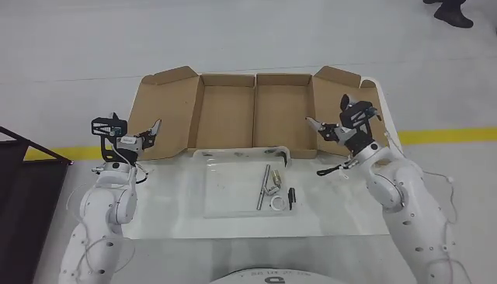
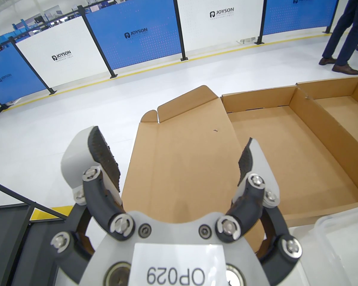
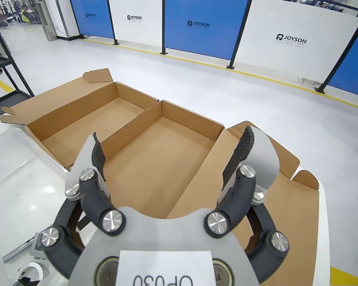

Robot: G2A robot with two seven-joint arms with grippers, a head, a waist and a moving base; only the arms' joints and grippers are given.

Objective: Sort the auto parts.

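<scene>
Light: bright, even, from overhead | Shadows: faint, soft-edged, on cardboard box flap | Glare: pale sheen across floor | Distortion: fence panels bowed toward wrist-view edges

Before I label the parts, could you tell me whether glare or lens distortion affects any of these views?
Top view: even light, faint reflections on the clear tray, metal parts plainly visible. Left wrist view: wide-angle lens bows the fence panels; the cardboard box is evenly lit. Right wrist view: same bowing, and glare whitens the clear tray.
</scene>
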